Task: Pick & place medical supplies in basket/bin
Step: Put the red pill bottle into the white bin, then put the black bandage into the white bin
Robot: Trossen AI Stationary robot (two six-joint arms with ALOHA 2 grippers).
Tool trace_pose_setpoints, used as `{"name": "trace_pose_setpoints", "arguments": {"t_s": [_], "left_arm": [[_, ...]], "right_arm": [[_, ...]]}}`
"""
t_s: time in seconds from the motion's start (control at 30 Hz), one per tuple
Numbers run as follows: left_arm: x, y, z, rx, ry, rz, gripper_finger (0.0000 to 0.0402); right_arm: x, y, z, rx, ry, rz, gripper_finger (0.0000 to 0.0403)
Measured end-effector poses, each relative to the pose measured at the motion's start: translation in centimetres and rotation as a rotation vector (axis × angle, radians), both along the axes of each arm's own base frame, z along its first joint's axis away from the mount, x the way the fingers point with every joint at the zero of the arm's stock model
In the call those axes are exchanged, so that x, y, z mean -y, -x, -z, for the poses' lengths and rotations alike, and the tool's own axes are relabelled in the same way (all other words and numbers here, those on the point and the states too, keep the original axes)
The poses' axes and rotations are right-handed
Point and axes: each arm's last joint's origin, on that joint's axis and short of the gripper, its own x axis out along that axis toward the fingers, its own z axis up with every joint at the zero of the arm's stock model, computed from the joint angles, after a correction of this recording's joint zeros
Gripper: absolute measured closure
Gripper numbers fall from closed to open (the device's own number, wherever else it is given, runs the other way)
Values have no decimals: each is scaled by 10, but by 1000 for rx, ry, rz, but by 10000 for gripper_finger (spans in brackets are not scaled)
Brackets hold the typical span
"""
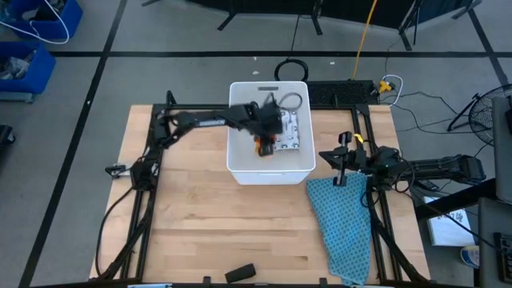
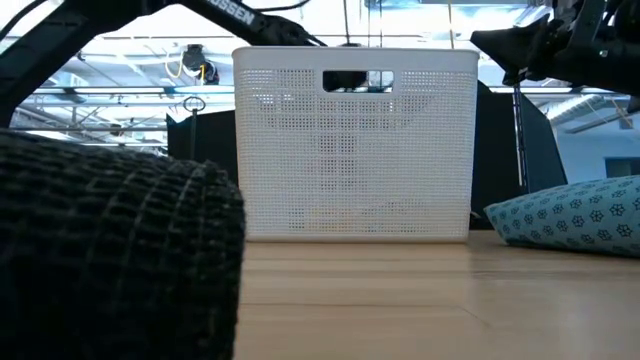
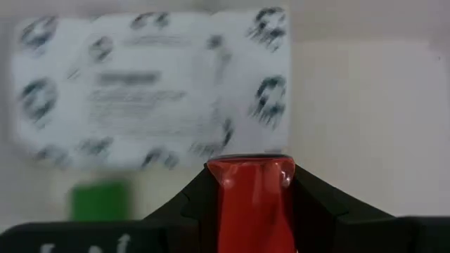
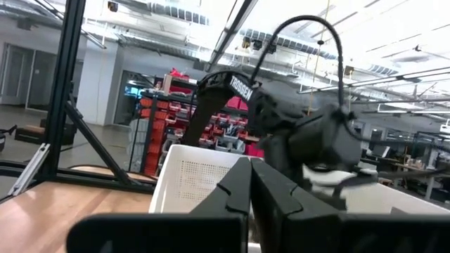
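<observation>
The white tub [image 1: 270, 172] stands mid-table. My left gripper [image 1: 268, 132] hangs over its inside, shut on the orange-red bottle [image 3: 253, 200]. On the tub floor below lie the flat white speckled packet [image 3: 148, 84] and the green box [image 3: 98, 200]. The packet also shows in the high view [image 1: 290, 132]. The black oblong piece [image 1: 240, 274] lies at the table's near edge. No white bottle is in view. My right gripper [image 1: 342, 164] waits shut to the right of the tub, over the teal cloth's far end. My left gripper pinches the orange-red bottle [image 3: 253, 183] between its two fingers [image 3: 316, 204], coming from above and pointing down into the tub. The bottle runs along the fingers, with its end sticking out past them [image 1: 262, 147]. Whether it touches the tub floor I cannot tell.
The teal-blue cloth [image 1: 344, 228] lies along the table's right side, from my right gripper toward the near edge. In the low view the black piece [image 2: 100, 250] fills the near left and the tub wall [image 2: 355, 150] stands behind it. Bare wood spans the near and left table.
</observation>
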Motion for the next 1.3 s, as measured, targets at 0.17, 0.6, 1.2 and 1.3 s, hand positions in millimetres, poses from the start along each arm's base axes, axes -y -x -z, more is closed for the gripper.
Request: {"name": "trace_pose_setpoints", "arguments": {"t_s": [0.17, 0.6, 1.2, 1.3], "left_arm": [[27, -18, 35, -39, 0, 78, 272], [34, -20, 64, -127, 57, 75, 270], [39, -26, 28, -91, 108, 59, 111], [43, -28, 8, -105, 66, 106, 68]], "right_arm": [[0, 0, 0, -2, -10, -4, 403], [0, -1, 2, -15, -18, -6, 403], [0, -1, 2, -15, -6, -4, 403], [0, -1, 2, -16, -5, -4, 403]]}}
